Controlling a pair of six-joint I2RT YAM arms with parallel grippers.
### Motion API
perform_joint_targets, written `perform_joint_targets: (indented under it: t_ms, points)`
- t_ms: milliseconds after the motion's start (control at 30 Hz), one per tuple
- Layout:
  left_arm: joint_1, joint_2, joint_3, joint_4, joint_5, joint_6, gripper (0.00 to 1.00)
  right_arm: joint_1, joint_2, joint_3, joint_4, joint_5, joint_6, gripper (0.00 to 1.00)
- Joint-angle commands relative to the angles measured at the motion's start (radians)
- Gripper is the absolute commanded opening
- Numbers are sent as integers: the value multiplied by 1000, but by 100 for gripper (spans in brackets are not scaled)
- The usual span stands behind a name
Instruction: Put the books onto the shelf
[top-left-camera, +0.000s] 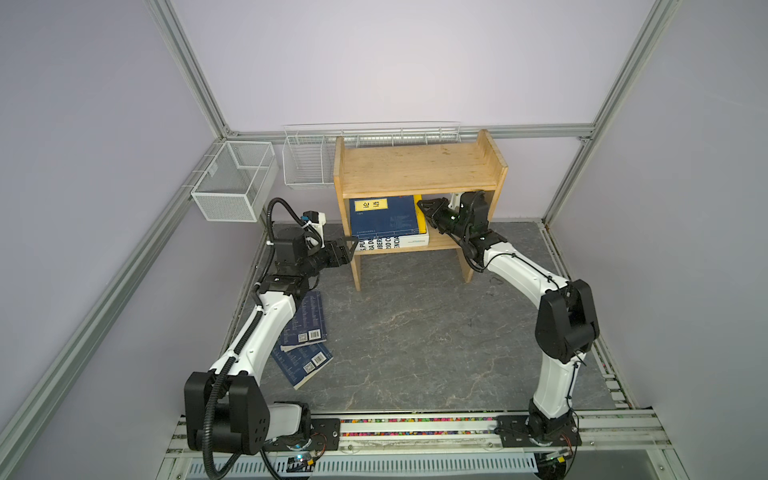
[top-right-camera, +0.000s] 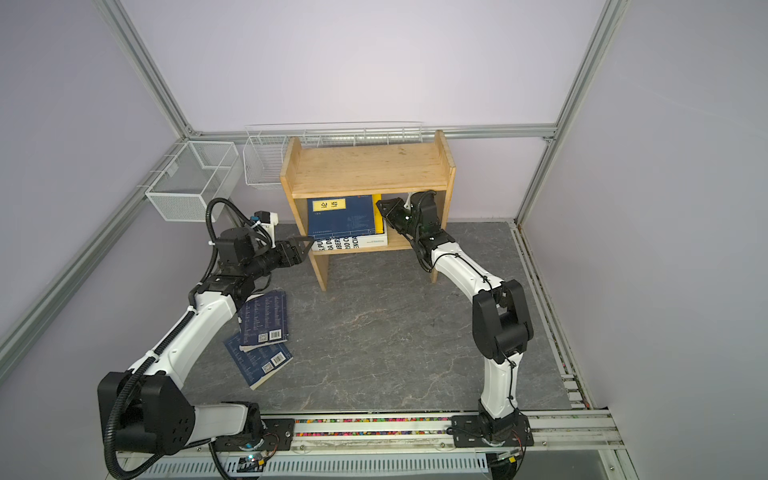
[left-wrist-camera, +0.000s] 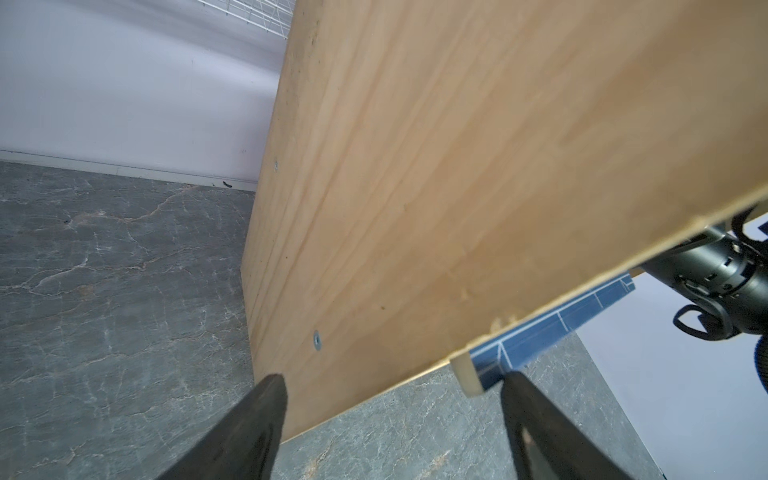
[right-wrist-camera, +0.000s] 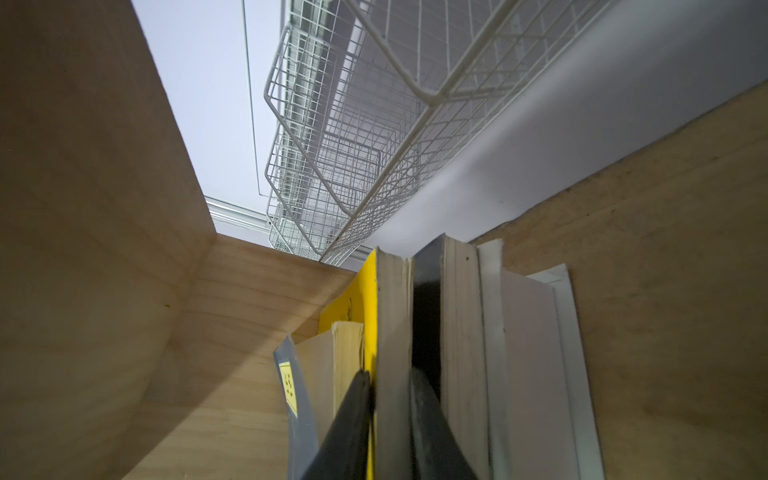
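Observation:
The pine shelf (top-left-camera: 419, 166) (top-right-camera: 365, 168) stands at the back. On its lower tier lies a flat stack of books: a navy one (top-left-camera: 382, 218) on top, a yellow one (right-wrist-camera: 368, 291) under it, then a black one (right-wrist-camera: 428, 266) and a thick white one (top-left-camera: 399, 243) at the bottom. My right gripper (top-left-camera: 422, 204) (right-wrist-camera: 390, 378) reaches into that tier from the right, shut on the yellow book's page edge. My left gripper (top-left-camera: 351, 245) (left-wrist-camera: 392, 376) is open and empty at the shelf's left side panel (left-wrist-camera: 415, 187). Two more navy books (top-left-camera: 309, 320) (top-left-camera: 305, 365) lie overlapping on the floor under my left arm.
A white mesh basket (top-left-camera: 232, 187) hangs on the left wall. A white wire basket (top-left-camera: 307, 162) hangs on the back wall beside the shelf. The shelf's top tier holds nothing. The grey marbled floor (top-left-camera: 415, 332) spreads out in front of the shelf.

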Motion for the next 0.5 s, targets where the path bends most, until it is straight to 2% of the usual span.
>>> perform_joint_targets:
  t_ms: [0,467]
  points:
    - [4,10,13,28,-29,-4,79,7,3,37,39,-9,7,21]
    - [1,36,11,88,-41,-53,66,7,8,44,48,-33,2,21]
